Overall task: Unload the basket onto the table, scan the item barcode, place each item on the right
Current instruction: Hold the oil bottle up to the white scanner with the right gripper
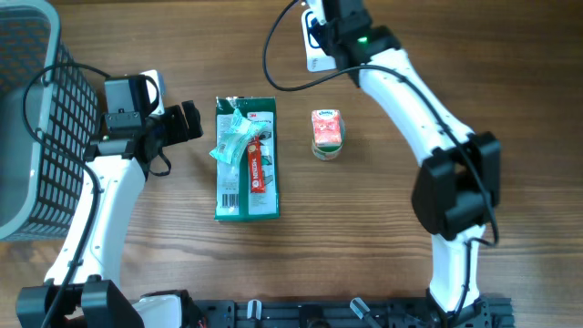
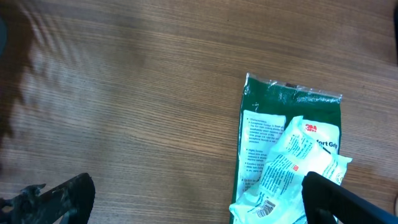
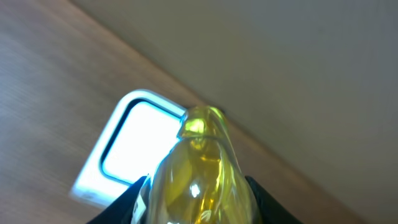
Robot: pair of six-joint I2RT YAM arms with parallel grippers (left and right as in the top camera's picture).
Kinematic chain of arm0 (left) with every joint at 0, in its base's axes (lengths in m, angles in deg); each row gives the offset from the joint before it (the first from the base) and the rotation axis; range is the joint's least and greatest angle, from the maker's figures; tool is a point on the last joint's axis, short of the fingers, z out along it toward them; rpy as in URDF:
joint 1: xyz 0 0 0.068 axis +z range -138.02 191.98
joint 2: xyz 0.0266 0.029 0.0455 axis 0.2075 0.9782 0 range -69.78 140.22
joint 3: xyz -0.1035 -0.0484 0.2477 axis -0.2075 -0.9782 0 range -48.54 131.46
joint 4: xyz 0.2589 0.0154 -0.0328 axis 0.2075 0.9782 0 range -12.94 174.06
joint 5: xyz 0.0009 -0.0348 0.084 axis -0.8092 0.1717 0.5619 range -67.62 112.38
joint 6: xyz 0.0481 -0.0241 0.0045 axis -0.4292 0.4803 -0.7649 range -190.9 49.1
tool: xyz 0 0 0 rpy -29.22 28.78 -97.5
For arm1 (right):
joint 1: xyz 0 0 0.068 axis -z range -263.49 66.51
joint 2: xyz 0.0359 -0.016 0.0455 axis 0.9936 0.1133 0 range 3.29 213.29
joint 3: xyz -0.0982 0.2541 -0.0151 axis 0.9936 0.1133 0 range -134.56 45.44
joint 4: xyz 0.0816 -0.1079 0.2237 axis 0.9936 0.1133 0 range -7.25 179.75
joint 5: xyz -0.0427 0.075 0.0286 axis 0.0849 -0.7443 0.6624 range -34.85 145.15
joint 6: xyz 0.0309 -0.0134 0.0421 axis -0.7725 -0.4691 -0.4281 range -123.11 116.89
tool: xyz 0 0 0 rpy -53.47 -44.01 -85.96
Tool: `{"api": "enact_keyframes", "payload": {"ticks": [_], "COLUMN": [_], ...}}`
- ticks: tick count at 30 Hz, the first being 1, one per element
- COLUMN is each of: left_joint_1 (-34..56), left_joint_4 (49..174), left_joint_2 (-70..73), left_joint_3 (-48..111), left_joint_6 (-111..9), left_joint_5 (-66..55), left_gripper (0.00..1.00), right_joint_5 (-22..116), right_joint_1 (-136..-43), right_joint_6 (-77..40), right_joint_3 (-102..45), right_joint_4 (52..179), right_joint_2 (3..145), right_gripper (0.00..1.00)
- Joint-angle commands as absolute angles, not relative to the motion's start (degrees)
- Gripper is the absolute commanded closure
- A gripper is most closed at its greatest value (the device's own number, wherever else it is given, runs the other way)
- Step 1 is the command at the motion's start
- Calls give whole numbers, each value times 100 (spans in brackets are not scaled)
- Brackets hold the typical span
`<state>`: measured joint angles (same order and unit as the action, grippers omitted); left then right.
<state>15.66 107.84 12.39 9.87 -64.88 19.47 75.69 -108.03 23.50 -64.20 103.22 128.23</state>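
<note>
My right gripper [image 3: 198,202] is shut on the item, a clear yellow bottle-shaped thing [image 3: 200,163], one black finger on each side of it. Its tip points toward a white scanner window with a blue rim [image 3: 132,147] lying on the table just beyond. In the overhead view the right gripper [image 1: 332,27] hangs at the far edge over that scanner [image 1: 314,47], and the item itself is hidden by the arm. No barcode on it shows. My left gripper [image 1: 187,120] stands open with nothing between its fingers, just left of a green package [image 1: 246,196].
A crumpled white packet [image 2: 292,165] with a barcode and a red strip [image 1: 257,171] lie on the green package [image 2: 292,99]. A small red-and-white pack [image 1: 327,132] stands mid-table. A dark wire basket [image 1: 32,128] fills the far left.
</note>
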Motion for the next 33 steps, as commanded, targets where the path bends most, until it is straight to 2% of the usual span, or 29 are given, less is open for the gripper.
{"api": "enact_keyframes", "payload": {"ticks": [1,5,14,29,33], "left_joint_1": [1546,1546,1546,1546,1546], "left_joint_4": [10771,10771,10771,10771,10771], "left_joint_2": [1156,1156,1156,1156,1156], "left_joint_3": [1073,1073,1073,1073,1073], "left_joint_6": [-6619,-6617,-6619,-6619,-6619], "left_joint_5": [1920,1920,1920,1920,1920], "left_gripper": [0,0,0,0,0], "right_joint_5": [8651,8688,8876,9077,9374], "right_joint_1": [-10910,-10938,-11190,-11290,-11277], "right_joint_6": [3357,3746,3526,2793,2665], "right_joint_3": [-6565,-6565,-6565,-6530,-6530], "right_joint_4": [9681,9220,8704,9019,9054], "right_joint_2": [13147,13363,13521,13499,13127], "right_gripper": [76,76,76,76,76]}}
